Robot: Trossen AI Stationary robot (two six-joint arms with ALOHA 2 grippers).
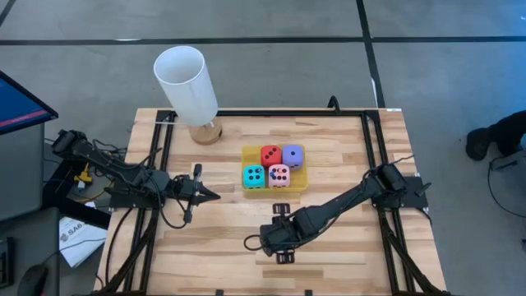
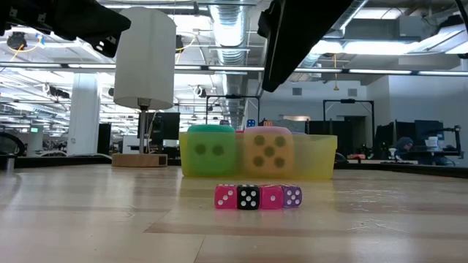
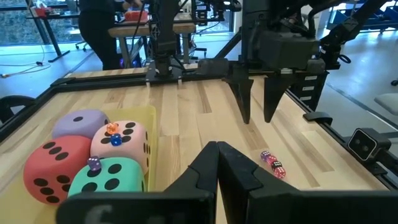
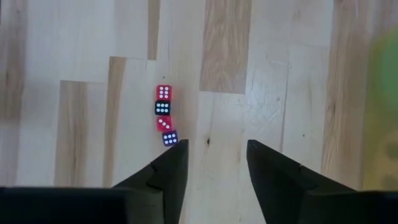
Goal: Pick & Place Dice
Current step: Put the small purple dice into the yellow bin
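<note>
Four soft dice sit on their undersides in a yellow tray (image 1: 297, 186) at the table's middle: red (image 1: 270, 154), purple (image 1: 292, 154), cyan (image 1: 253, 175) and pink (image 1: 279, 175). In the left wrist view they show as red (image 3: 53, 165), purple (image 3: 79, 122), cyan (image 3: 109, 179) and pink (image 3: 127, 140). My left gripper (image 1: 212, 195) (image 3: 217, 155) lies level just left of the tray, shut and empty. My right gripper (image 3: 258, 115) (image 4: 217, 155) hangs open nearer the table's near edge, pointing down, clear of the table.
A row of tiny dice (image 4: 164, 116) (image 2: 257, 196) (image 3: 272, 163) lies on the table beside the right gripper's fingertips. Tiny dice (image 3: 112, 134) also rest on top of the big ones. A white cylinder on a wooden base (image 1: 187, 82) stands at the far left. A person (image 1: 497, 136) is beyond the right edge.
</note>
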